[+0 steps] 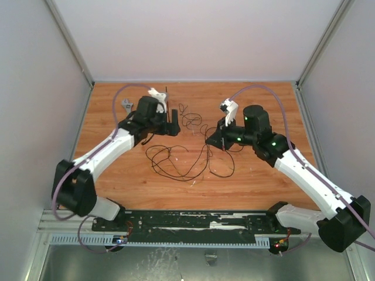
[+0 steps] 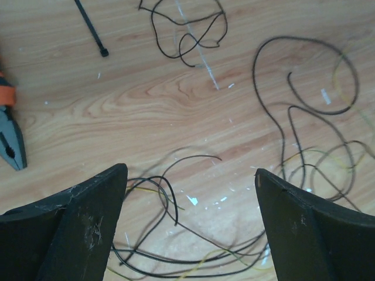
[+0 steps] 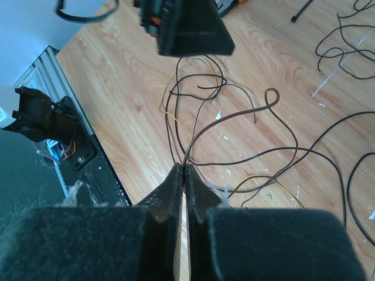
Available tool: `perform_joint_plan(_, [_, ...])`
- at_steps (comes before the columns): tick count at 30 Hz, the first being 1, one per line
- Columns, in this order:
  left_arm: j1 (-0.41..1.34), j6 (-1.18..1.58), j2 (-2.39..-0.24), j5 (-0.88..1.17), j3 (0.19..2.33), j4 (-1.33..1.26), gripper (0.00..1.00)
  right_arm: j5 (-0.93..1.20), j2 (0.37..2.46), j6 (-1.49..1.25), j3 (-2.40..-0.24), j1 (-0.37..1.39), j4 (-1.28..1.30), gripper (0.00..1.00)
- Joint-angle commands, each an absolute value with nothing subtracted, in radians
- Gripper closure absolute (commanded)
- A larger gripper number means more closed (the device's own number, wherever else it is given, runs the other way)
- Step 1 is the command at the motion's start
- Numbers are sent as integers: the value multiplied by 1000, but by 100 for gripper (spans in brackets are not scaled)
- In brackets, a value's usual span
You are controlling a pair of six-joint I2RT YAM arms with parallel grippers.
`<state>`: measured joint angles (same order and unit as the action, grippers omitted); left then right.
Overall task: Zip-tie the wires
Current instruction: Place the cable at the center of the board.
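Gathering is in hand: the right gripper point(image 3: 184, 172) pinches 1 dark strand of the wires point(image 1: 187, 158), which sprawl loose on the surface point(image 2: 146, 99). The left gripper point(image 2: 190, 172) hangs spread wide above them. The zip tie point(image 2: 91, 26) lies apart, untouched. Next, the strands likely need bunching into 1 bundle.

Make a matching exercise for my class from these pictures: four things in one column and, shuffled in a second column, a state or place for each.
Column A
1. left gripper
2. right gripper
3. zip tie
4. pliers

Column B
a. shut on a strand of the wires
b. lying straight on the wood, apart from the tangle
c. open, above loose strands
d. orange on the handle, grey at the nose

Pairs: 1-c, 2-a, 3-b, 4-d
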<state>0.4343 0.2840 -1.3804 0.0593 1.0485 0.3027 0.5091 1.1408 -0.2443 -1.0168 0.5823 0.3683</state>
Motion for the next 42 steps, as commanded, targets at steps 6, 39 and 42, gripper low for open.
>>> perform_joint_plan(6, [483,59,-1630,69,1216,495,11,448,1040,-270,-962,577,326,100])
perform_joint_plan(39, [583,-79,-1915,43,1366,572,95,440,948,-270,-906,537,294,100])
perform_joint_plan(42, [580,-64,-1878,39,1413,571,100,433,947,-264,-913,515,319,100])
